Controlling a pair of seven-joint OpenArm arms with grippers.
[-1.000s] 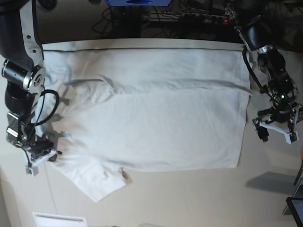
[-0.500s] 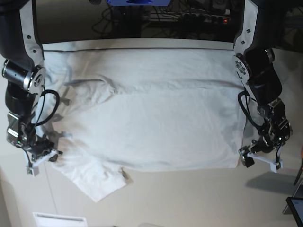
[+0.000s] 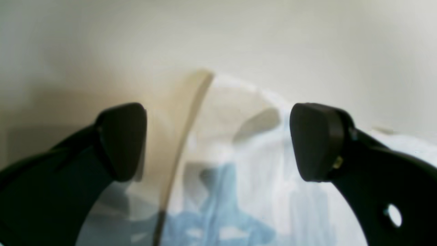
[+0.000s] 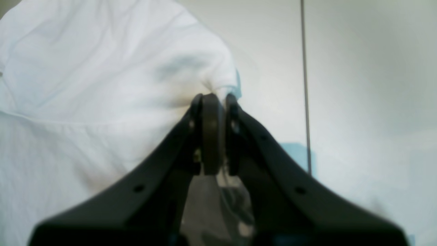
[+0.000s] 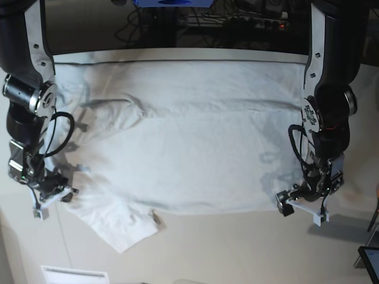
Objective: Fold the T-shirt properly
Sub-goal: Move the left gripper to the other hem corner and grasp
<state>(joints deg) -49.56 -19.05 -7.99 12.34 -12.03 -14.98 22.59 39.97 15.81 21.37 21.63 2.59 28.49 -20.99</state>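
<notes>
Base view is showing the T-shirt (image 5: 189, 136) lying spread flat across the table (image 5: 237, 248). At its near hem corner the left gripper (image 5: 302, 208) is hovering with jaws gaping wide — gripping nothing. At the shirt's opposite side, the right gripper (image 5: 52, 194) is pinching cloth beside the sleeve — jaws clamped together.

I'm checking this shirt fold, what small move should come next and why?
Probably close the left gripper on the T-shirt corner: its jaws stand open over that hem, while the right gripper already pinches the sleeve edge.
</notes>
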